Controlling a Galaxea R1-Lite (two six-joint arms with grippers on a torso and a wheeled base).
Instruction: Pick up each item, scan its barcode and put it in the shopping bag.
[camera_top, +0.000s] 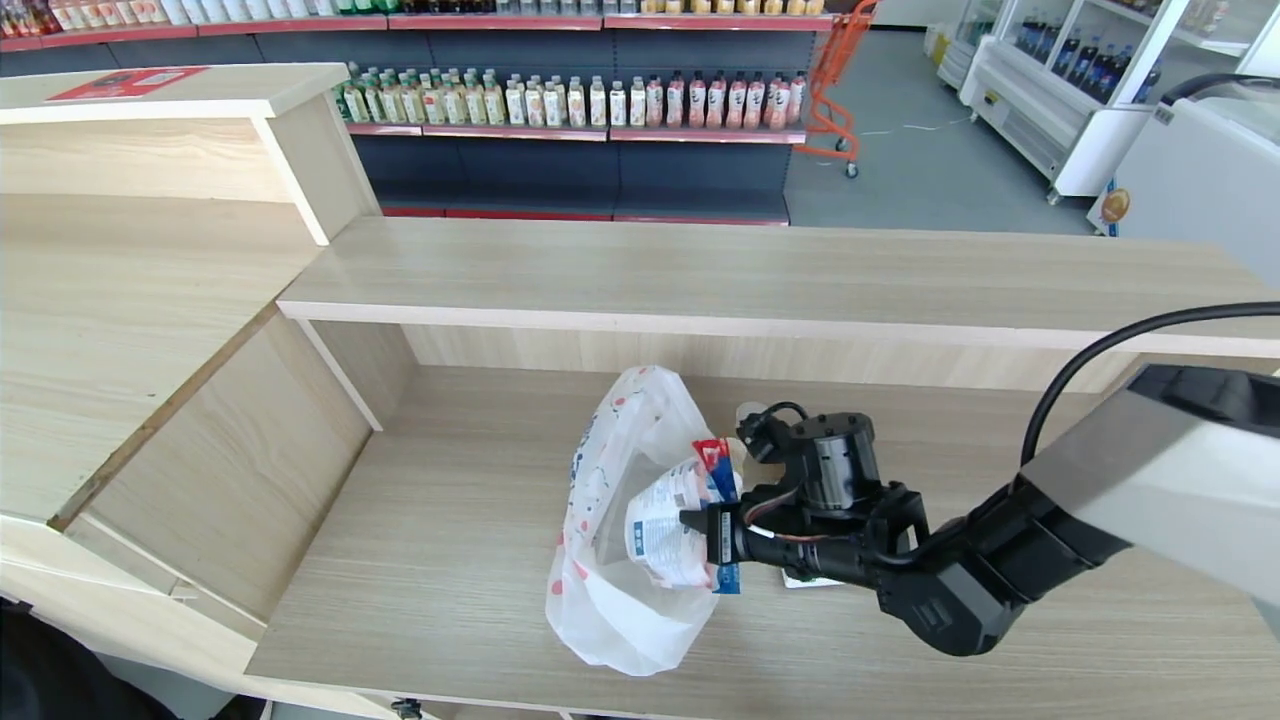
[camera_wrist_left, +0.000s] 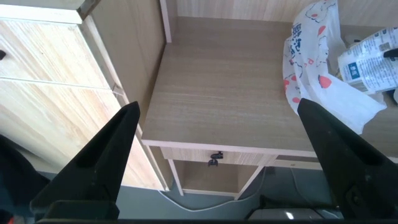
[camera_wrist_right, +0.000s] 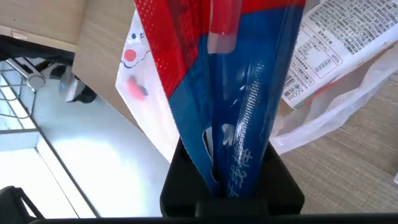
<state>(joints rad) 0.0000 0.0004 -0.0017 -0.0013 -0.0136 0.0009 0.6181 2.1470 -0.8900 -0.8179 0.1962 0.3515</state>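
The right gripper (camera_top: 697, 522), clamped on the packet (camera_top: 658, 535), should go deeper inside the shopping bag (camera_top: 600, 610) before releasing.

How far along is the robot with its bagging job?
Done: a red-and-blue packet is picked up. In hand: the right gripper, shut on it, holds it at the mouth of the shopping bag. Left: letting go; the left gripper hangs open. A scan can't be confirmed.

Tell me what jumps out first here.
The right gripper, shut on a white packet with a red-and-blue edge, holds it at the mouth of the white shopping bag in the middle of the wooden counter. The left gripper hangs open near the counter's front edge.
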